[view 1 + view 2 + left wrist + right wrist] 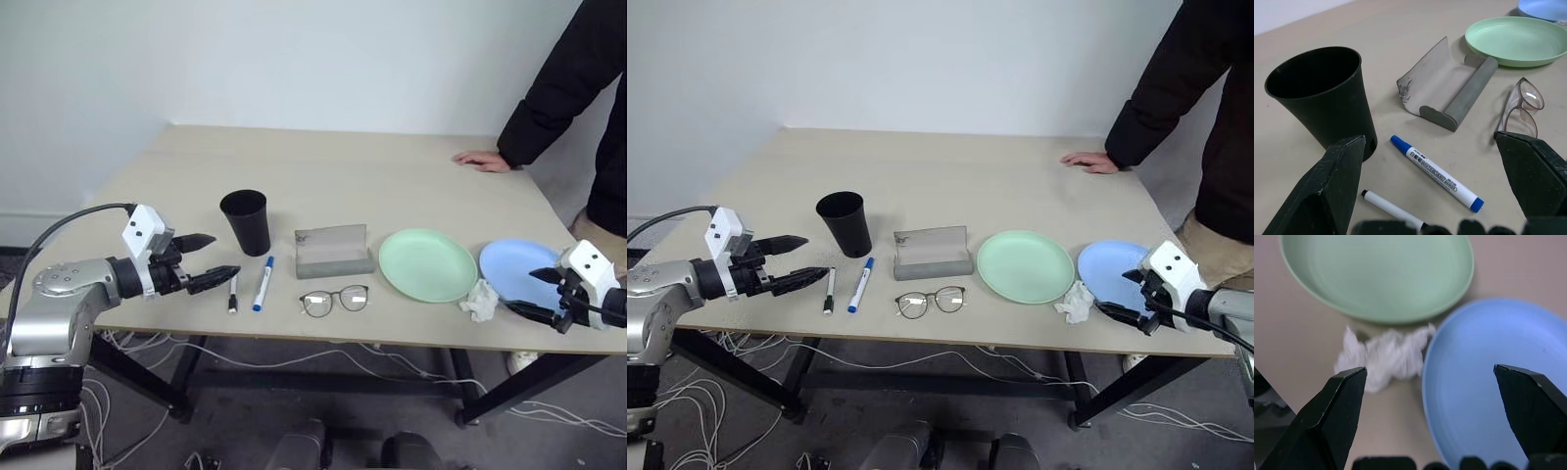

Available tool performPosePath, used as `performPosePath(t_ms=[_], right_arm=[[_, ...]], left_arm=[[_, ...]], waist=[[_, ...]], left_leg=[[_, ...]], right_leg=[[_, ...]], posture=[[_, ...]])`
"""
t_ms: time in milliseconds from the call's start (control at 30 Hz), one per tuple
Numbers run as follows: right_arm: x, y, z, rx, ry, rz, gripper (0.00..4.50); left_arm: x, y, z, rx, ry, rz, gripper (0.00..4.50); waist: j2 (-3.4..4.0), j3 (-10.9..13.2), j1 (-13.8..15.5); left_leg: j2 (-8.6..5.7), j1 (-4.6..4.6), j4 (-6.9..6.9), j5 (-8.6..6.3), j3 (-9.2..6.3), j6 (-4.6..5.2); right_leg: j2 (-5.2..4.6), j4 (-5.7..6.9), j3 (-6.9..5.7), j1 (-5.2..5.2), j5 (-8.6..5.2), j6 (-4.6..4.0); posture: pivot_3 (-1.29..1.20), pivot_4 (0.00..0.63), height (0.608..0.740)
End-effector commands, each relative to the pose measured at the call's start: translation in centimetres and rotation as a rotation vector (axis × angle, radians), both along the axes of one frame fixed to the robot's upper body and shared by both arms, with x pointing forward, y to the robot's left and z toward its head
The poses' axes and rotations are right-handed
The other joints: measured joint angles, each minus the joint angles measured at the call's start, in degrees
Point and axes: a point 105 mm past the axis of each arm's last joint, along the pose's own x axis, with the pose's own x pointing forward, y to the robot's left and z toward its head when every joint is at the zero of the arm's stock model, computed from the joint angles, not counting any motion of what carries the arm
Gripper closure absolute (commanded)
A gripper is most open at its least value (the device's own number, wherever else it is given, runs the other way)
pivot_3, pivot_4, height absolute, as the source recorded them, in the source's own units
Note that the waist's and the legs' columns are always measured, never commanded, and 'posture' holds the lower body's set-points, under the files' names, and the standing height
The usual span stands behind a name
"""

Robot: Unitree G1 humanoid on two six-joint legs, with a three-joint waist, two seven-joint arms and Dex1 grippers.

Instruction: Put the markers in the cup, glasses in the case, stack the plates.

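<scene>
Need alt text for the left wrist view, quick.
Open left gripper jaws frame two markers lying flat on the table, beside an upright black cup. Beyond lie the open grey case, the glasses and a green plate.

We find only one bit of print: a line of small dark lettering along the white barrel of the blue-capped marker (pixel 1436 173), which lies on the table (pixel 323 166) at about five o'clock from the black cup (pixel 1322 95). It may be a brand or product name, but the characters are too small for us to read with any confidence. We can read nothing else anywhere.
</scene>
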Motion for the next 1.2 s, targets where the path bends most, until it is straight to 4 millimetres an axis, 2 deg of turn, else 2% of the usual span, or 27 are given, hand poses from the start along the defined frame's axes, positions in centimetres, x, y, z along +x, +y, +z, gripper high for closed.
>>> performPosePath(t_ms=[33,333,633,733,1100,1200], right_arm=[[0.7,-0.9,1.1,-0.063,-0.044,0.000,0.00],[1.7,-2.3,-0.8,-0.117,-0.012,-0.037,0.00],[1.9,-1.8,-2.4,-0.137,0.038,0.028,0.00],[1.9,-1.7,-2.6,-0.134,0.050,0.039,0.61],[2.3,-2.3,-2.5,-0.182,0.067,0.081,4.38],[2.4,-2.4,-2.3,-0.187,0.062,0.086,4.47]], left_arm=[[0.5,-0.5,1.2,0.003,-0.058,-0.013,0.03],[0.6,-0.8,1.0,-0.007,-0.063,-0.009,0.03],[0.4,-0.8,0.9,-0.005,-0.062,0.004,0.03],[0.4,-0.7,0.9,-0.004,-0.064,0.011,0.00],[0.6,-0.8,1.1,-0.007,-0.078,0.025,0.00],[0.5,-0.7,1.1,-0.008,-0.077,0.025,0.00]], waist=[[0.00,0.0,-0.1],[0.00,0.0,-0.4],[0.02,0.0,-0.5],[0.02,0.0,-0.4],[0.04,0.0,-0.5],[0.00,0.0,-0.4]], left_leg=[[0.00,0.00,0.00,0.00,0.00,0.00],[0.03,0.00,0.14,0.00,-0.02,0.00],[0.01,0.01,0.18,0.00,-0.04,0.00],[0.01,0.01,0.19,0.00,-0.05,0.00],[0.01,0.02,0.22,0.00,-0.03,0.00],[0.02,0.03,0.23,0.00,-0.08,0.00]], right_leg=[[0.00,0.01,-0.01,0.00,0.00,0.00],[0.05,0.06,-0.12,0.04,0.02,-0.02],[0.06,0.12,-0.16,0.04,0.09,-0.03],[0.07,0.12,-0.17,0.05,0.10,-0.03],[0.09,0.13,-0.15,0.06,0.17,-0.01],[0.10,0.14,-0.20,0.10,0.18,-0.02]], posture=[[0.00,0.000,0.701],[0.00,0.000,0.701],[0.00,0.000,0.701],[0.00,0.000,0.701],[0.00,0.000,0.701],[0.00,0.000,0.701]])
